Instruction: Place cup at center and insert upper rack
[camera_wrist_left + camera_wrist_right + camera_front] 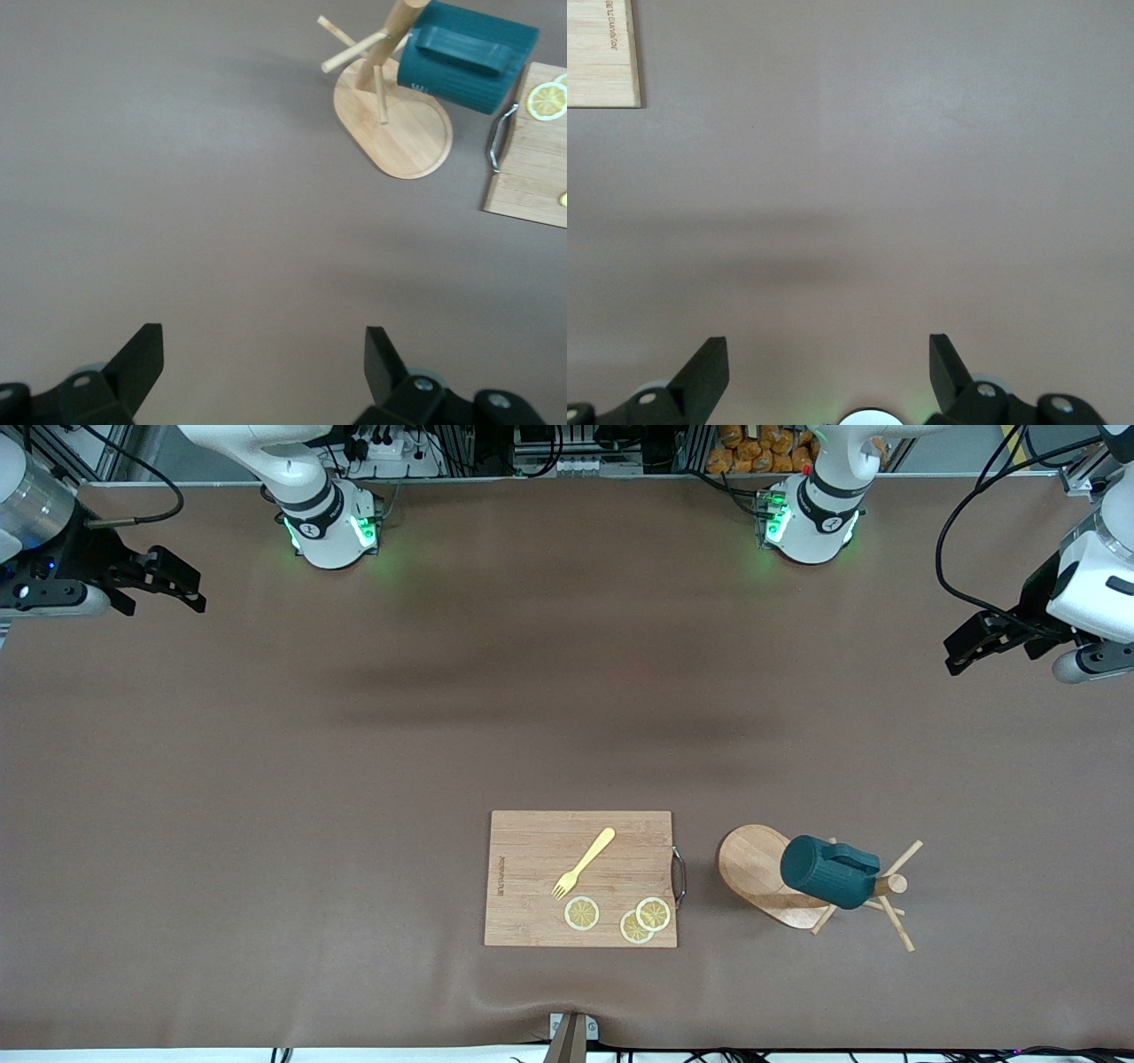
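The dark teal cup (828, 872) hangs tilted on a peg of the light wooden mug tree (753, 868), which stands near the front camera, toward the left arm's end of the table. Both also show in the left wrist view: the cup (465, 57) and the mug tree's oval base (399, 133). My left gripper (959, 651) is open and empty, up over the bare table at the left arm's end, well apart from the cup. My right gripper (188, 586) is open and empty over the right arm's end of the table. The right arm waits; the left arm moves slowly.
A rectangular wooden cutting board (532, 877) with a metal handle lies beside the mug tree, toward the right arm's end. On it lie a yellow fork (583, 863) and three lemon slices (582, 912). The board's corner shows in the right wrist view (598, 53).
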{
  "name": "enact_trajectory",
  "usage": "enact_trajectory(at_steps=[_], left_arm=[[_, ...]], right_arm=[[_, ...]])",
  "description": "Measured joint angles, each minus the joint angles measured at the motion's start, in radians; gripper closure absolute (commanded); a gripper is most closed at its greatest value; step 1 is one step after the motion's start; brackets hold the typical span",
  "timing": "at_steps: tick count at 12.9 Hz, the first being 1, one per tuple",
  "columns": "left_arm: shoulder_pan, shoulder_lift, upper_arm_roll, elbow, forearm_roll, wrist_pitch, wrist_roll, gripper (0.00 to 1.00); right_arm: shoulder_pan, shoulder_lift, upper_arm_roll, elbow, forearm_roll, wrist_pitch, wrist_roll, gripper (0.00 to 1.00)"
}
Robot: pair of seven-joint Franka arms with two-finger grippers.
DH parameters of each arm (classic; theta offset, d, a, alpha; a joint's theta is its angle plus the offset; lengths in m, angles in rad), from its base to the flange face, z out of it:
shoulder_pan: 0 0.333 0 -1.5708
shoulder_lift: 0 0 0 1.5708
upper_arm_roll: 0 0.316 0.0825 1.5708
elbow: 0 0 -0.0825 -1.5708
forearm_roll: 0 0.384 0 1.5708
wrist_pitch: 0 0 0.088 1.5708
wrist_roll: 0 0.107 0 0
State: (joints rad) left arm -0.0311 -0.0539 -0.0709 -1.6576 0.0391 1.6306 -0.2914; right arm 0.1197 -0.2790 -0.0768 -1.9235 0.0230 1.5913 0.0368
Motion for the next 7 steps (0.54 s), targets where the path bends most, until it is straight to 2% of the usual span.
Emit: enact_trajectory(at_steps=[7], left_arm=[[-0.013, -0.016, 0.038, -0.018, -0.032, 0.035, 0.014, 0.00]], right_arm=[[0.000, 0.000, -0.002, 0.000, 0.000, 0.000, 0.000, 0.00]])
